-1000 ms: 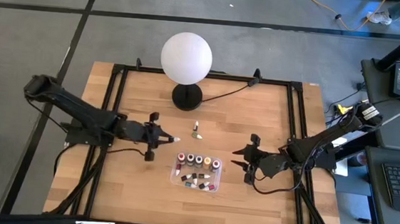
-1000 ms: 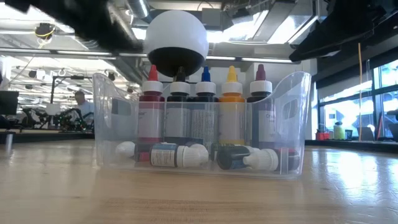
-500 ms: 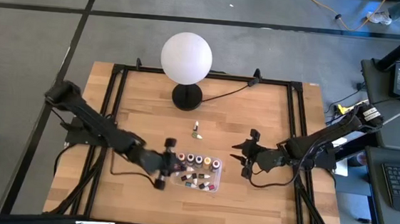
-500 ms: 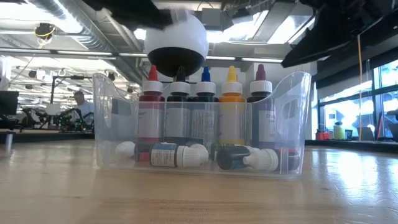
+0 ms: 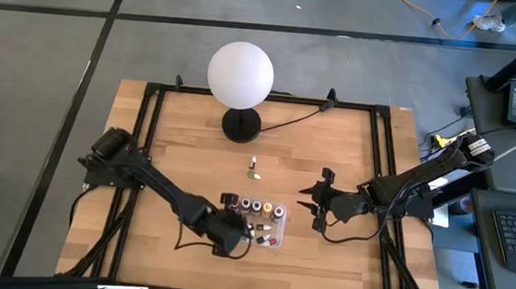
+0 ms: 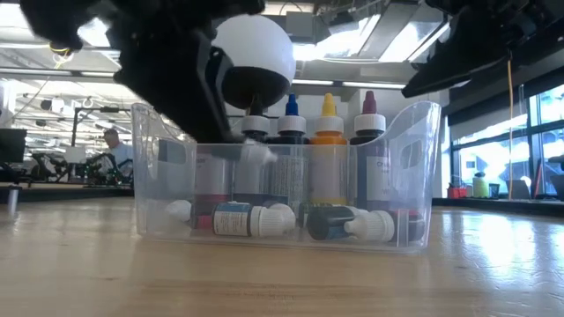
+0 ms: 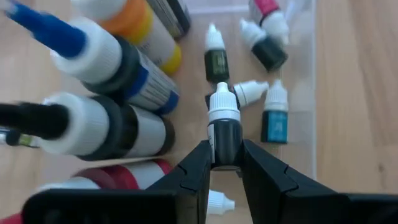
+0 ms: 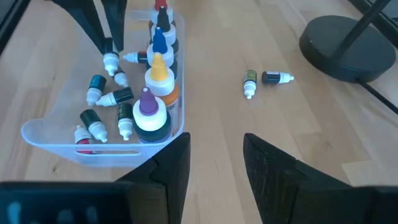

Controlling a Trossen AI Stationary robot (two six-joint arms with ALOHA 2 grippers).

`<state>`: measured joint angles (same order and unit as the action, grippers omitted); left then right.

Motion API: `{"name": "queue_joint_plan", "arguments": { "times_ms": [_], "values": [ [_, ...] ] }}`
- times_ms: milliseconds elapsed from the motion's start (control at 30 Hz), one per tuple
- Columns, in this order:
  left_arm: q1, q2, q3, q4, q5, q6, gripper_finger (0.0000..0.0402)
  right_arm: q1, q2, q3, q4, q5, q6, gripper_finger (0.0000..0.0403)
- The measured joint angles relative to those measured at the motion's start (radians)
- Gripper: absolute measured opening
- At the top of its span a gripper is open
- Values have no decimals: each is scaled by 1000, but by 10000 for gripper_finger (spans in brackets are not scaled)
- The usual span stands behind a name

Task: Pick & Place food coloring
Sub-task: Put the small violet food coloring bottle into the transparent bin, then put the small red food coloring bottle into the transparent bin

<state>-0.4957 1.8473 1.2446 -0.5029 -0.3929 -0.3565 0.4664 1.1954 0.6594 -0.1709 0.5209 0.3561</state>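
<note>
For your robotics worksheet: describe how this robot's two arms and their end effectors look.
Both arms are dark, nearly black, built of slim jointed links with black cables trailing along them. The left end effector and the right end effector each end in two flat, wedge-shaped matte black fingers. A pale marking is visible on the right arm near its base.

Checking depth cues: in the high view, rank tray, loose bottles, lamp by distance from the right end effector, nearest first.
From the right end effector:
1. Tray, just to its left, with the left end effector reaching in.
2. Loose bottles, on bare wood up and left, toward the lamp.
3. Lamp, at the table's far edge.
</note>
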Motion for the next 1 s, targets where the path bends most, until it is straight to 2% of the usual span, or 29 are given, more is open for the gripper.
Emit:
{"name": "queue_joint_plan", "arguments": {
  "times_ms": [200,667,833,1000],
  "values": [
    [0,9,0,1,40,2,87,0,0,0,-23,0,1,152],
    [2,-22,0,1,32,19,125,0,0,0,-39,-5,-19,152],
    [-2,-141,0,2,-22,37,129,-61,0,0,-38,-133,-155,152],
    [8,-319,-51,83,-54,156,124,-240,0,0,-8,-329,-345,152]
  ]
}}
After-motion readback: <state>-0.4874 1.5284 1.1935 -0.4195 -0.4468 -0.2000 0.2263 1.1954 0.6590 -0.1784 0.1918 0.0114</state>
